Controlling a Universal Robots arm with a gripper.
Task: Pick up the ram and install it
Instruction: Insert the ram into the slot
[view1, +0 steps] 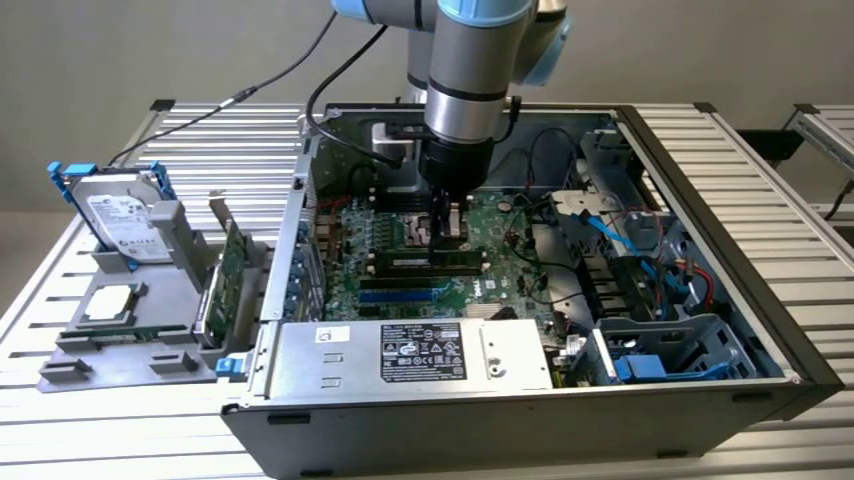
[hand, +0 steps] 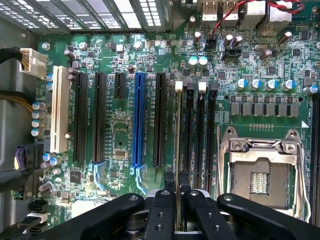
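The tool (hand: 176, 181) is clenched on the ram (hand: 177, 135), held on edge at the memory slots (hand: 200, 140), mid-frame in the exterior view. If the stick sits skewed or off its slot, pressing could jam it or strain the motherboard (hand: 120, 130).

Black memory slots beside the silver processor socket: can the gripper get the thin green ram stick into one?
Probably yes. The gripper, shut on the thin green ram stick, is lined up along the white-latched black memory slot farthest from the socket. No cable or card crosses it.
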